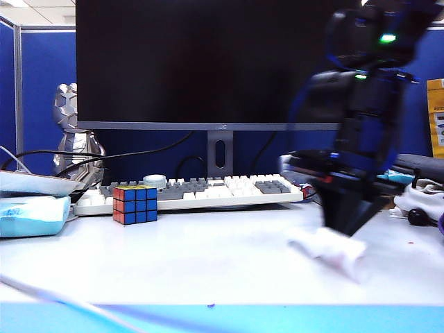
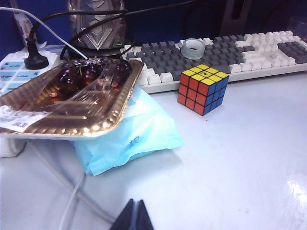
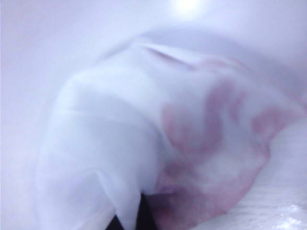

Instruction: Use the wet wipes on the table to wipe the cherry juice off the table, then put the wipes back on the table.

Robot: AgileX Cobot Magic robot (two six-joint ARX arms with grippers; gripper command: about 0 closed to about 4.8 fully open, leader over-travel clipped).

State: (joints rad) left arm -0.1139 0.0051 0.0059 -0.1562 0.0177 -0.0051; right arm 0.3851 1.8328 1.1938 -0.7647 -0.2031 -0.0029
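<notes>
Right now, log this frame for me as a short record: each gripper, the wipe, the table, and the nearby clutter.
right gripper: lowered at the right of the table, shut on the wet wipe
wet wipe: crumpled, pink-stained, pressed against the table
left gripper: shut, holding nothing, at the left of the table
Rubik's cube: in front of the keyboard
cherries: in a foil tray resting on the blue tissue pack

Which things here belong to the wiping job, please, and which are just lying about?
Job: wipe, pink-stained, in the shut right gripper low over the table; a red spot near its right edge.

Lying about: cube, keyboard, monitor, blue pack, cherry tray, idle shut left gripper.
</notes>
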